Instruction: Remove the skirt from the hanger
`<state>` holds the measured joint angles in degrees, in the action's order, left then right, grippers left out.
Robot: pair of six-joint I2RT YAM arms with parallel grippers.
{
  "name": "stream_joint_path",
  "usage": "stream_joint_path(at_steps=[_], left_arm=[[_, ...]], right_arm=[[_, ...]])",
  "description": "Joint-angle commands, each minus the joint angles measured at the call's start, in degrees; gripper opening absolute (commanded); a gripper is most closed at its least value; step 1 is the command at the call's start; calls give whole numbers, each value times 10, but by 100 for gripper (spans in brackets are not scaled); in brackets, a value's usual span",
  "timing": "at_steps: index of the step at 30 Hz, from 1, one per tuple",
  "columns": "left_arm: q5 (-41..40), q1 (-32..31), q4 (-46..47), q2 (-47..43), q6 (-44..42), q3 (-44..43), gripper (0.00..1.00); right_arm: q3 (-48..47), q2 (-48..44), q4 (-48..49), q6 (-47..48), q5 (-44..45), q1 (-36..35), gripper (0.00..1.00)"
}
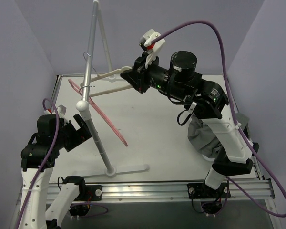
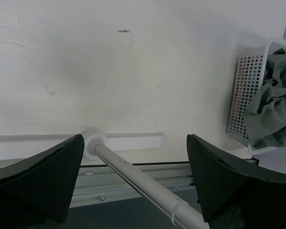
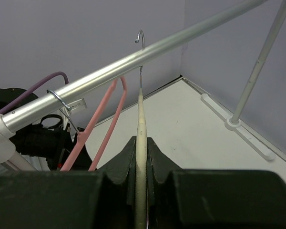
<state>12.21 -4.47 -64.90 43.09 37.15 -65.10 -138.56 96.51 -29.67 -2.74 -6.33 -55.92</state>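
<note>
Right gripper [image 3: 141, 149]: jaws pinched almost fully together on the edge of the cream hanger [image 3: 141, 121]. Hanger bare, no cloth on it. Its long axis runs straight out from my right jaws, and its wire hook crosses the silver rail [image 3: 133, 59] near square-on. I cannot tell whether the hook bears on the rail or only stands behind it. Pink hanger [image 3: 97, 124] hangs on the same rail, just in front of mine. Skirt [image 2: 274, 95]: I judge it to be the grey-green cloth heaped in the white basket [image 2: 245, 90], low by my right arm's base, well apart from the rail. Left gripper [image 2: 135, 143]: jaws spread wide, holding nothing, low beside the rack pole [image 2: 133, 179]. Only the right arm is at the hanger.
</note>
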Motion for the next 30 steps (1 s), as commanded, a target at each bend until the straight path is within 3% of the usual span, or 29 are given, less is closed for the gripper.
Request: stream_joint_path(at_steps=[1, 7, 14, 24, 25, 29, 30], left_arm=[[8, -1, 10, 2, 5, -6, 98], [8, -1, 11, 1, 5, -7, 98], [9, -2, 14, -6, 9, 1, 98], [12, -2, 35, -11, 19, 20, 98], [11, -1, 35, -11, 19, 21, 97], [7, -2, 35, -16, 19, 25, 97], [7, -2, 34, -17, 20, 26, 97]], right_arm=[[28, -43, 71, -9, 12, 0, 0], [106, -90, 102, -28, 13, 0, 0], [259, -163, 168, -60, 27, -1, 0], [354, -202, 136, -91, 62, 0, 3], [362, -205, 133, -94, 63, 0, 6], [401, -218, 122, -101, 96, 0, 39], [405, -219, 118, -102, 98, 0, 43]])
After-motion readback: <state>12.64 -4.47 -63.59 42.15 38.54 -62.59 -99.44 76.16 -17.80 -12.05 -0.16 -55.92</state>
